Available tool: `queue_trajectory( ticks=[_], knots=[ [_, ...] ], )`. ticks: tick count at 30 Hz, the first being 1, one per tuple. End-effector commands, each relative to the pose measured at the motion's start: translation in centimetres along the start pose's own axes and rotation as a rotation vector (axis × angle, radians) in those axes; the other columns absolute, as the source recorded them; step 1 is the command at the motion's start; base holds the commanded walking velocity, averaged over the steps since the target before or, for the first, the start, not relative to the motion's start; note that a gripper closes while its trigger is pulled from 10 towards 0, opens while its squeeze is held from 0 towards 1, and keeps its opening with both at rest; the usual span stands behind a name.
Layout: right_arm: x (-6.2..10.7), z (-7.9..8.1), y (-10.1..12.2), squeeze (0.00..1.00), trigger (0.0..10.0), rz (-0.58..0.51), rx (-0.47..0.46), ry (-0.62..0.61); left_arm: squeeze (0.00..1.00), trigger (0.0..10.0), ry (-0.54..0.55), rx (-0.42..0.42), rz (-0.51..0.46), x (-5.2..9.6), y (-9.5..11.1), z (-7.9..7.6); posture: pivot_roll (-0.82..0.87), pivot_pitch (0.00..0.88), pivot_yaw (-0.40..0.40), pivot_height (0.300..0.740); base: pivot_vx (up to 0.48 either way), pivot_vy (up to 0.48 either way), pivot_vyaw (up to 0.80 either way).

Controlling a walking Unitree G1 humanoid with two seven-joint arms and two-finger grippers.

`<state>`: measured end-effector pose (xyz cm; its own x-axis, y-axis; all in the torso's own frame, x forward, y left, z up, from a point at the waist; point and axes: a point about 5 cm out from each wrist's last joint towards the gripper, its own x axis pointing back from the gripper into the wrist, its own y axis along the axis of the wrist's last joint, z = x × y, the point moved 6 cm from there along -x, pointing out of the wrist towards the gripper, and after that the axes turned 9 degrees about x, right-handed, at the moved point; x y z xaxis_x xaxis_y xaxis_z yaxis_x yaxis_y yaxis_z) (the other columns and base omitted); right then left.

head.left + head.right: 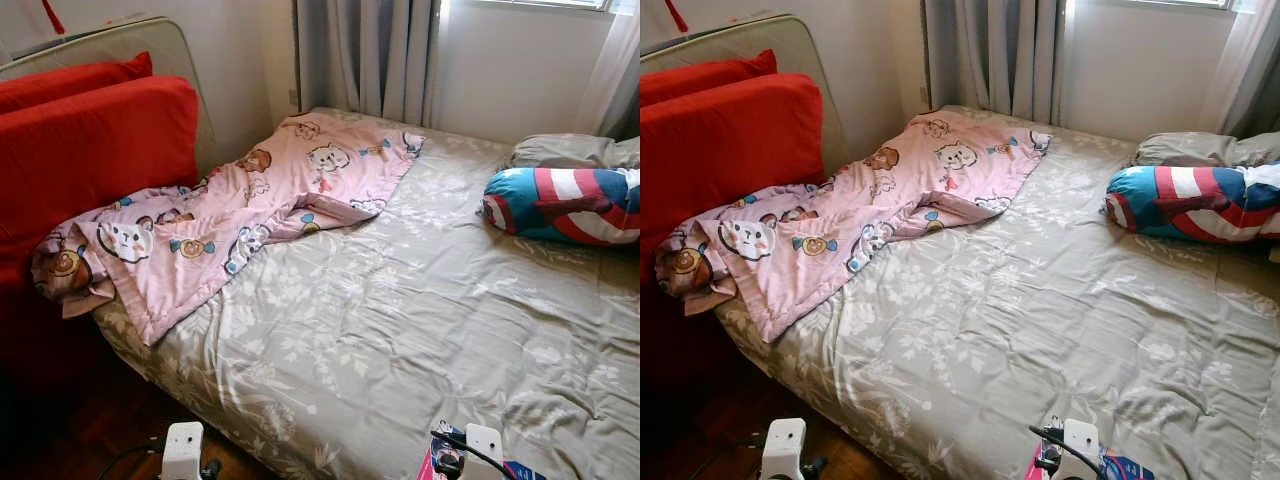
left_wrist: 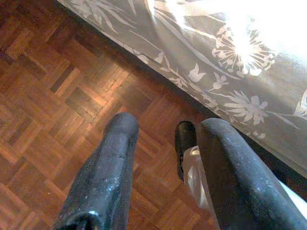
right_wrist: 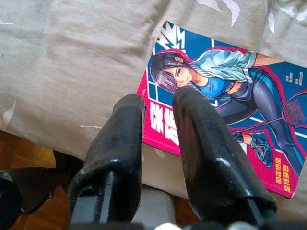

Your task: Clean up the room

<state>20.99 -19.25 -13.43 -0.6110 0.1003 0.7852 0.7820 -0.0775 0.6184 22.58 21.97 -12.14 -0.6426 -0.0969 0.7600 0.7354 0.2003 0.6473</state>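
Right wrist view: right tool (image 3: 156, 112) narrowly parted, empty, poised just above comic book (image 3: 225, 96) lying flat at centre-right of frame on bed (image 3: 72, 57) edge. Left tool (image 2: 165, 139) open over parquet floor (image 2: 53, 105), lower left.

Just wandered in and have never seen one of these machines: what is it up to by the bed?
The robot stands at the foot of a bed with a grey floral cover. Nothing is held yet. Its right gripper hangs open above a comic book lying at the bed's near edge. Its left gripper is open too, over the parquet floor beside the bed. A crumpled pink cartoon blanket lies across the far left side, and a striped bolster pillow on the right.
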Motion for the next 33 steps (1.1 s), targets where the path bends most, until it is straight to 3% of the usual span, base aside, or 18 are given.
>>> queue_trajectory(
  ticks=[1, 16, 26, 33],
  knots=[
    [0.0, 0.1, -0.4, 0.0, 10.0, 0.018, -0.005, -0.001, 0.0, 10.0, 0.004, -0.018, 0.02, 0.0, -0.3, 0.1, 0.0, 0.0, 0.042, 0.74, 0.0, 0.0, 0.0],
    [0.0, 0.1, -0.1, 0.0, 10.0, 0.015, 0.041, 0.011, 0.0, 10.0, 0.002, -0.015, 0.029, 0.0, -0.6, -0.3, 0.0, 0.0, 0.024, 0.74, 0.0, 0.221, 0.0],
    [-0.1, -0.8, 0.7, 0.0, 10.0, -0.001, 0.092, 0.009, 0.0, 10.0, -0.011, 0.005, 0.046, 0.3, -2.1, -1.4, -0.02, 0.0, -0.018, 0.74, 0.0, 0.278, 0.0],
    [-0.2, -1.0, 1.0, 0.0, 10.0, -0.005, 0.09, 0.001, 0.0, 10.0, 0.0, 0.017, 0.067, 0.6, -3.1, -0.6, -0.01, 0.0, -0.025, 0.74, 0.0, 0.281, 0.0]
  ],
)
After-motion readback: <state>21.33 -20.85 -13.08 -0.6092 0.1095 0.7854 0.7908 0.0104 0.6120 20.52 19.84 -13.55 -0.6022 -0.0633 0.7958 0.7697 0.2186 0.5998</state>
